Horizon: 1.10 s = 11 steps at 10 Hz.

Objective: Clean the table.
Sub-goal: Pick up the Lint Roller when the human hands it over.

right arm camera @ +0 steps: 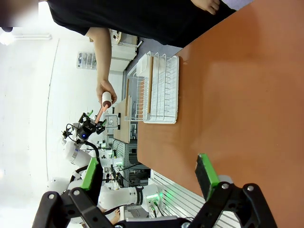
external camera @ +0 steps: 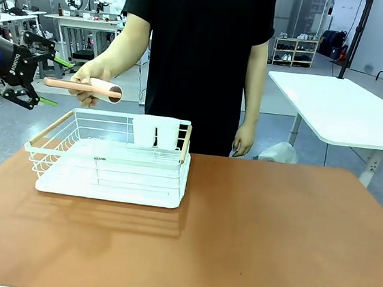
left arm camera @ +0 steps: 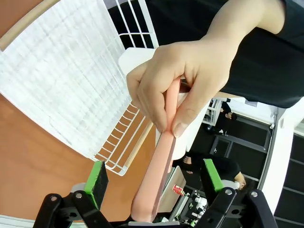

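One pink tool, one rack, two grippers wide open

The terracotta table point(external camera: 272, 227) carries one white wire rack point(external camera: 106, 169) on its left half, with what look like two white cups point(external camera: 156, 131) at the rack's far end. Above the rack's far left corner, one of the person's hands point(external camera: 99, 75) holds a single pink roller-type tool point(external camera: 87, 88) level. Its handle pokes between the left gripper's point(external camera: 55, 82) spread jaws and touches neither pad. The right gripper point(right arm camera: 148, 175) hangs over the table well away from the rack, jaws apart, nothing in them.

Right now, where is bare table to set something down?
Bare: the table right of the white rack, and the near strip before it. Crowded: above the rack's left, person's hand, pink tool, left end effector.
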{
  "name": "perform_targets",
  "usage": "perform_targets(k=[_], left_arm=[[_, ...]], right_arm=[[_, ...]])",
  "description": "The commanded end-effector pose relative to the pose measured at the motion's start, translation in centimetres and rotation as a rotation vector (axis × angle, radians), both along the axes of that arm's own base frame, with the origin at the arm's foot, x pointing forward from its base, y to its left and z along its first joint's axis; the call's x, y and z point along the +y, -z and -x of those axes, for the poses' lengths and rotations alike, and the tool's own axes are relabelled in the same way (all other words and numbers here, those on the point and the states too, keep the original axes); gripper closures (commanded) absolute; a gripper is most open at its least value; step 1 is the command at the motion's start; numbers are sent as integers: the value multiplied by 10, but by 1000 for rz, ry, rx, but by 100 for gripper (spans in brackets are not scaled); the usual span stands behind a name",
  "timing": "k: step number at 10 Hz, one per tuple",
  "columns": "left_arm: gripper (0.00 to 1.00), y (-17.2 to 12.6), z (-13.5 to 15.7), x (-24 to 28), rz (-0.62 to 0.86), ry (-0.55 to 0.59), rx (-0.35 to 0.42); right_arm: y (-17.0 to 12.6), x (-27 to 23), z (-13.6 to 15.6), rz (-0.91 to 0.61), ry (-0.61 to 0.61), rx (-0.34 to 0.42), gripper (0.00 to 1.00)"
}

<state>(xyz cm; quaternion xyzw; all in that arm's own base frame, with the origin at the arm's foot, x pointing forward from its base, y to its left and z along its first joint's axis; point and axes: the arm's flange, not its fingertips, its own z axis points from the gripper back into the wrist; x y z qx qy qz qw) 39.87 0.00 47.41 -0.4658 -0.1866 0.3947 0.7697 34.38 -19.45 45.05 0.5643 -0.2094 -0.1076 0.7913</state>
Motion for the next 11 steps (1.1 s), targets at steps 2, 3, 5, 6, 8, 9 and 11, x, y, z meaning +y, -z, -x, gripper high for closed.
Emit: perform_targets(k=[2, 3, 5, 6, 8, 9, 11], left_arm=[[0, 14, -14, -4, 11, -20, -71], [0, 16, -15, -3, 7, -27, -70], [0, 18, -17, -1, 13, -37, -73], [0, 20, -16, -4, 18, -37, -73], [0, 21, -17, -5, 26, -37, -86], [6, 22, -16, -5, 32, -33, -97], [25, 20, -15, -4, 38, -33, -113]], right_arm=[[-1, 3, 4, -13, 4, -1, 0], [-1, 3, 4, -13, 4, -1, 0], [-1, 3, 4, -13, 4, -1, 0], [-1, 3, 4, -13, 4, -1, 0], [-1, 3, 4, -13, 4, -1, 0], [-1, 3, 4, -13, 4, -1, 0], [-1, 3, 4, -13, 4, -1, 0]])
